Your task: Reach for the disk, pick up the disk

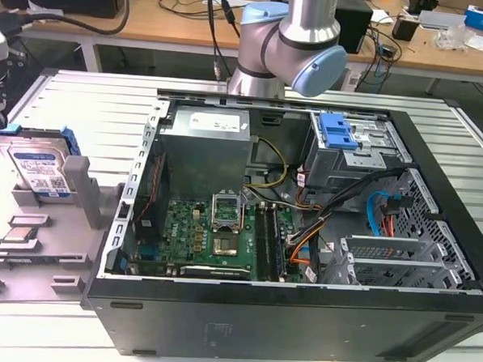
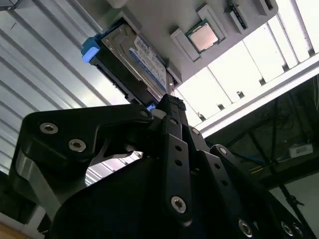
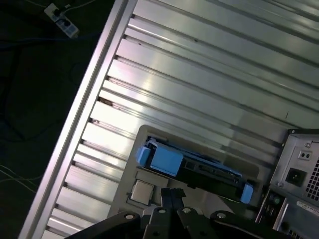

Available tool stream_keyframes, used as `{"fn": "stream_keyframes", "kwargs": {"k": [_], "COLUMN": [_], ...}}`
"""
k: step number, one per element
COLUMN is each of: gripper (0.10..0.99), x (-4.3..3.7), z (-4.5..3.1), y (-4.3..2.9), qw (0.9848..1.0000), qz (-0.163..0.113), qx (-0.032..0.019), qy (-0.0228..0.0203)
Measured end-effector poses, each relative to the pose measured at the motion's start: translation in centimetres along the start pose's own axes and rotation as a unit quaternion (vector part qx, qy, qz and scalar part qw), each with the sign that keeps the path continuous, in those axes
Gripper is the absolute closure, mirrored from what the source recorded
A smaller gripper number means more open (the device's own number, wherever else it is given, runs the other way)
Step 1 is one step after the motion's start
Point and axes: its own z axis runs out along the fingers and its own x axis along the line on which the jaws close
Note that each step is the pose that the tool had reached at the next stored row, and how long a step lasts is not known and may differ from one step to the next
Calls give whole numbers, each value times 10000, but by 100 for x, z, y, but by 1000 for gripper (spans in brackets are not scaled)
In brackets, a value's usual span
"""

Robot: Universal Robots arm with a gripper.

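Observation:
The disk (image 1: 36, 166), a silver hard drive with a white-and-blue label and a blue frame, leans upright in a grey holder (image 1: 83, 190) at the exterior view's left. In the second wrist view the disk (image 2: 134, 59) shows its labelled face, and in the first wrist view the disk (image 3: 199, 168) is seen edge-on. My gripper (image 3: 172, 195) is shut, its black fingers together with nothing between them, and it hangs clear of the disk. The same gripper (image 2: 169, 102) points toward the disk's upper left corner.
An open black computer case (image 1: 429, 320) takes up the middle and right of the slatted aluminium table (image 1: 92, 100). A small square silver chip (image 1: 20, 236) lies on the holder plate beside the disk. The robot arm (image 1: 289, 46) rises behind the case. The table edge (image 3: 84, 114) drops to the floor.

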Motion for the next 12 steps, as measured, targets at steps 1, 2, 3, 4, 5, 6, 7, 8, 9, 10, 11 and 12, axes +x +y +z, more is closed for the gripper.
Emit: {"fn": "stream_keyframes", "kwargs": {"k": [1,2,3,4,5,6,7,8,9,10,11,12], "gripper": [980,980,980,980,980,980,980,980,980,980,980,980], "x": [0,0,0,0,0,0,0,0,0,0,0,0], "z": [0,0,0,0,0,0,0,0,0,0,0,0], "y": [0,0,0,0,0,0,0,0,0,0,0,0], "qw": [9999,9999,9994,9992,9989,9977,9971,9966,9956,9942,9929,9913], "qz": [-100,-167,-336,-411,-472,-684,-756,-829,-938,-1071,-1189,-1318], "qx": [0,0,0,0,0,0,0,0,0,0,0,1], "qy": [4,6,13,16,18,26,29,32,36,41,45,51]}}
